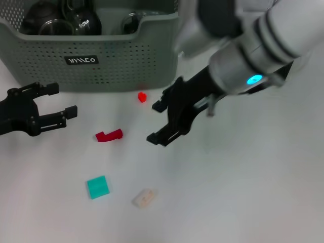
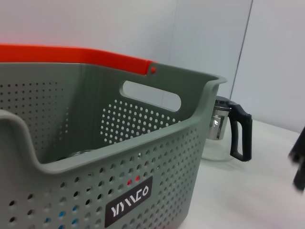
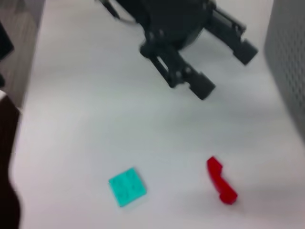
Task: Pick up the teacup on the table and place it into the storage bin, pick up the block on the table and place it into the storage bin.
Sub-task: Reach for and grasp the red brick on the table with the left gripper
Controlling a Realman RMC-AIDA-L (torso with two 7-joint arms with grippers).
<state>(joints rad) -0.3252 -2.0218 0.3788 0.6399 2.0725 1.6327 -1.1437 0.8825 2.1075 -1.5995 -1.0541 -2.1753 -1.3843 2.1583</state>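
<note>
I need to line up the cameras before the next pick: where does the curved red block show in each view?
Head view: curved red block lies on the table, between the left gripper and right gripper.
Left wrist view: not in it.
Right wrist view: low and right of centre.
Shared landmark: the teal square block near it.

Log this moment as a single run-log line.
right gripper: open, empty, above table near small red block | left gripper: open, idle, left of bent red block | storage bin: holds dark glassware
</note>
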